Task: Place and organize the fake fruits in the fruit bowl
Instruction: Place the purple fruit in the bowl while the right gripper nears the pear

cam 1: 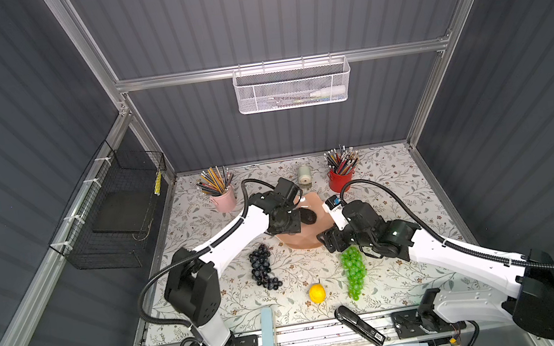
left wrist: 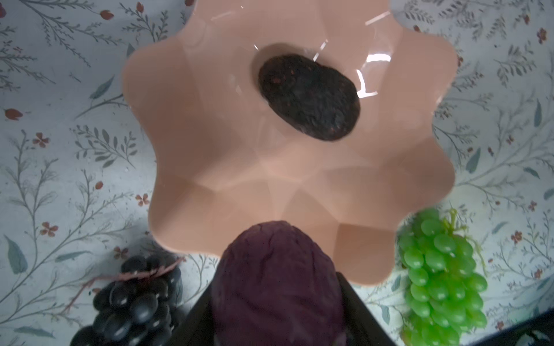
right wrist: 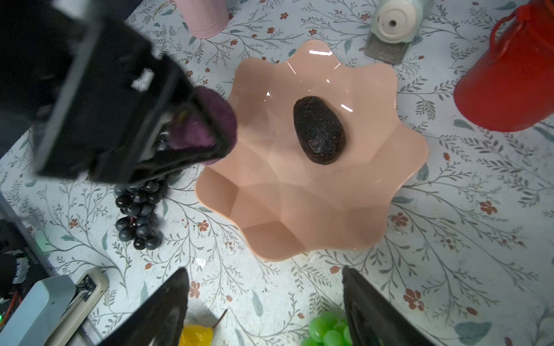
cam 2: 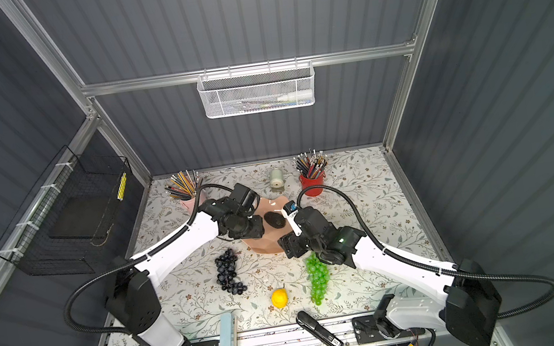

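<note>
Your left gripper (right wrist: 220, 128) is clamped on the small purple fruit (left wrist: 278, 278), one finger on each side of it. It hangs right over the scalloped rim of the fruit bowl (right wrist: 299, 206), on the edge closest to the dark grape bunch (right wrist: 139, 215).

Looking down the left wrist view, the avocado (left wrist: 308, 97) lies on its side in the middle of the bowl, straight ahead of the purple fruit. The facets around it are bare.

Your right gripper (right wrist: 263, 272) has its jaws spread wide and nothing between them. It hovers over the tablecloth just off the bowl's near rim, with the lemon (right wrist: 196, 335) and the top of the green grape bunch (right wrist: 326, 332) right below it. In both top views the right wrist overlaps the bowl's right side, so the two arms sit close together across the bowl.

The other three fruits are out on the table: dark grapes (cam 1: 262, 266) front-left of the bowl, green grapes (cam 1: 354, 273) front-right and the lemon (cam 1: 316, 293) between them, nearer the front edge.

Behind the bowl you've got the pink pencil cup (cam 1: 223, 199), a pencil sharpener (cam 1: 304, 175) and the red pencil cup (cam 1: 341, 178). The red cup and the sharpener sit pretty near the far rim. A black stapler (cam 1: 359, 325) lies on the front rail.
</note>
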